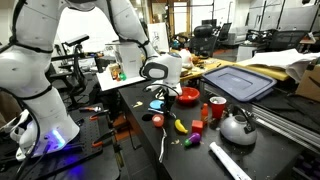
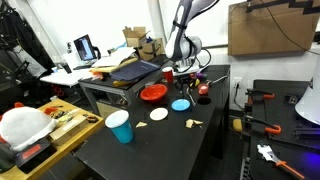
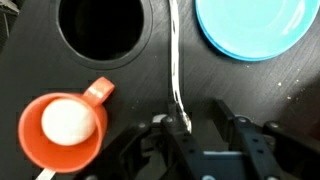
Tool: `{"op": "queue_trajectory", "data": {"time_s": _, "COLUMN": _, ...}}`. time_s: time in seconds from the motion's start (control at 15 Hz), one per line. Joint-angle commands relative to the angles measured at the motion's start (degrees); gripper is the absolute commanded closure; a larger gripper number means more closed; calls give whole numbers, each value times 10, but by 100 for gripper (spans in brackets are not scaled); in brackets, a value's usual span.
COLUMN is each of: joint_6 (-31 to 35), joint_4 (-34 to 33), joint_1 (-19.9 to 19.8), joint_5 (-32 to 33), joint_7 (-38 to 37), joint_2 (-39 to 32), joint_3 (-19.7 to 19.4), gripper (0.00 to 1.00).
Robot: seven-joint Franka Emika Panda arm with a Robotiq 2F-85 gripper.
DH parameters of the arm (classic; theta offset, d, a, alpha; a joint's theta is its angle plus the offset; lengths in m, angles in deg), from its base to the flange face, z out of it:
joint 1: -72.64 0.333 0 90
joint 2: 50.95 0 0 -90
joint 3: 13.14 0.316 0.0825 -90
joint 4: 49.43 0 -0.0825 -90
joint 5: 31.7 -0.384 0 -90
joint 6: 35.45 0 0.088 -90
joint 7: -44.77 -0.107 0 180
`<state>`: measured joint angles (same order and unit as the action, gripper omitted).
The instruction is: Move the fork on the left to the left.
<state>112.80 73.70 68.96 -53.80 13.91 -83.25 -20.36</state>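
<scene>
In the wrist view a silver fork [image 3: 175,60] lies lengthwise on the black table, running from the top of the frame down to my gripper [image 3: 200,125]. Its near end sits against the inner side of one finger. The fingers stand apart on either side of that end, so the gripper is open and low over the table. In both exterior views the gripper [image 1: 160,88] [image 2: 183,72] hangs just above the table near a blue plate [image 1: 157,104] [image 2: 180,104]. I can make out the fork in the exterior views.
An orange cup holding a white ball [image 3: 65,125], a round black hole in the table [image 3: 100,30] and the blue plate [image 3: 255,25] surround the fork. A red bowl [image 1: 188,96], red cup [image 1: 217,108], kettle [image 1: 237,127] and banana [image 1: 181,125] are nearby. A blue cup [image 2: 120,127] stands nearer the front.
</scene>
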Motion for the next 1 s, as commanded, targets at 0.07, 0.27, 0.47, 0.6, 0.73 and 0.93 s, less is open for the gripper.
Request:
{"op": "queue_trajectory", "data": {"time_s": 0.07, "joint_6": 4, "joint_4": 8, "joint_1": 2, "joint_5": -2, "joint_7": 0, "joint_2": 18, "joint_3": -1, "gripper": 95}}
{"op": "queue_trajectory", "data": {"time_s": 0.27, "joint_6": -4, "joint_4": 10, "joint_1": 12, "joint_5": 15, "joint_7": -1, "joint_2": 32, "joint_3": -7, "gripper": 100}}
{"op": "queue_trajectory", "data": {"time_s": 0.47, "joint_6": -12, "joint_4": 6, "joint_1": 29, "joint_5": 52, "joint_7": -9, "joint_2": 46, "joint_3": -20, "gripper": 98}}
{"op": "queue_trajectory", "data": {"time_s": 0.6, "joint_6": -18, "joint_4": -1, "joint_1": 36, "joint_5": 78, "joint_7": -6, "joint_2": 51, "joint_3": -26, "gripper": 98}}
{"op": "queue_trajectory", "data": {"time_s": 0.73, "joint_6": -25, "joint_4": -5, "joint_1": 43, "joint_5": 105, "joint_7": 4, "joint_2": 60, "joint_3": -28, "gripper": 98}}
{"op": "queue_trajectory", "data": {"time_s": 0.93, "joint_6": -29, "joint_4": -11, "joint_1": 46, "joint_5": 135, "joint_7": 24, "joint_2": 71, "joint_3": -21, "gripper": 98}}
